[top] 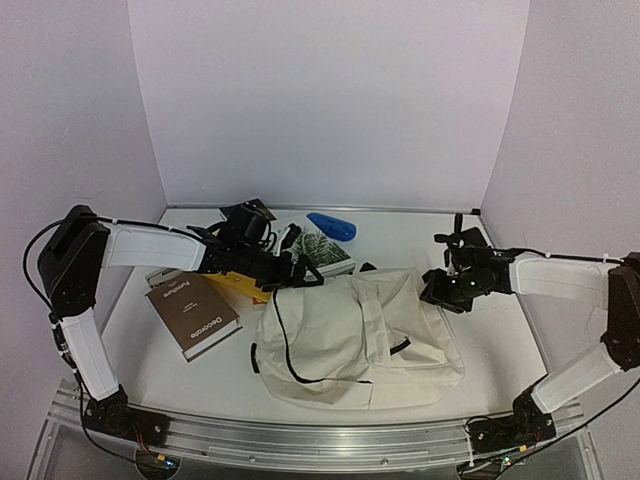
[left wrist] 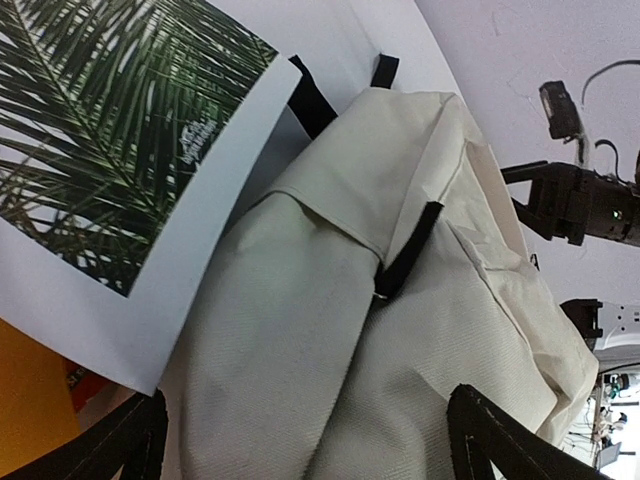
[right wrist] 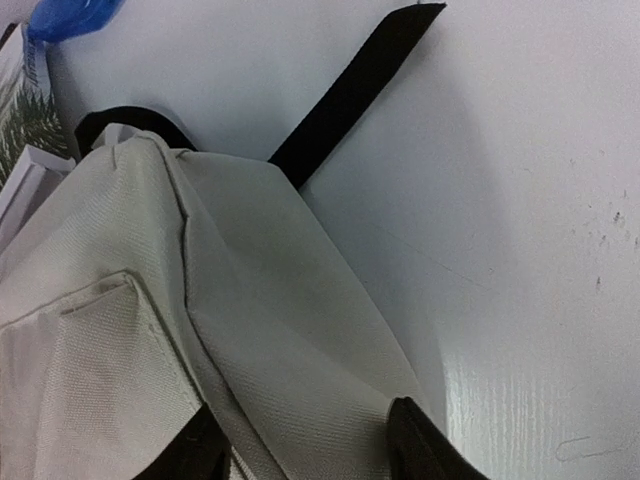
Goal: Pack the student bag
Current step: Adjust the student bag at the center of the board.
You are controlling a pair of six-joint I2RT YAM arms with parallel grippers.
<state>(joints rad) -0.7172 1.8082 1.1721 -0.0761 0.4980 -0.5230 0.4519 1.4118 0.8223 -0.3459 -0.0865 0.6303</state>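
The student bag (top: 360, 340) lies flat near the middle of the tabletop (top: 490, 345), a little toward the near edge, and we see no open mouth in it from any view. That is our first worry: nothing can go in until it is opened. Our right gripper (top: 447, 290) stands at the bag's far right corner, its jaws partly drawn in with a fold of cream fabric between them. We cannot tell whether the fold is actually pinched. If it bites only that loose outer layer, a pull may lift or drag the whole bag instead of parting it, or the cloth may slide out. The black strap (right wrist: 350, 90) lying on the tabletop just beyond that corner could also catch a finger. Our left gripper (top: 300, 272) hangs wide open over the bag's far left edge and holds nothing. The palm-leaf book (top: 325, 250) lies right against that edge, touching it or tucked under it, we cannot say which. A careless close there may therefore nip the book's corner along with the fabric. Any drag to the left would push the bag into the brown book (top: 195, 315) nearby.
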